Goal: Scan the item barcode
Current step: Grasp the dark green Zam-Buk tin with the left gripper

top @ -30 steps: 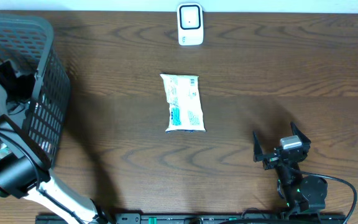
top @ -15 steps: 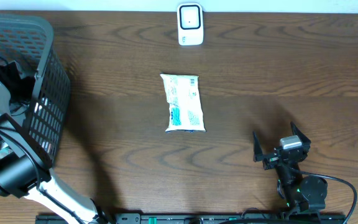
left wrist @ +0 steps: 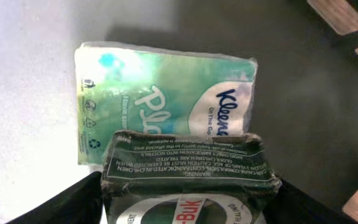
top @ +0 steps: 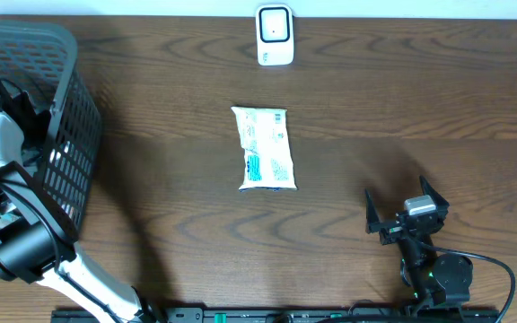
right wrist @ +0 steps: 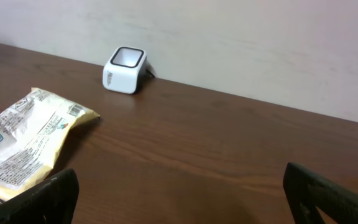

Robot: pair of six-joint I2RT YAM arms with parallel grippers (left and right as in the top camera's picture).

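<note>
As left arm has shifted inside grey plastic mesh basket at desk's left edge, left jaws flank dark-green packet over green tissue pack; clamped or not: cannot tell. Pick judged under way. Right jaws wide apart, near-right corner. White box-shaped scanner at far edge, unused.

A flat white packet with teal printing lies in the middle of the table, its long side running toward the small white scanner. The scanner stands well apart from it at the far edge, black-rimmed window facing up. Inside the grey basket, a dark green packet with fine white print lies partly on top of a green-and-white tissue pack.
</note>
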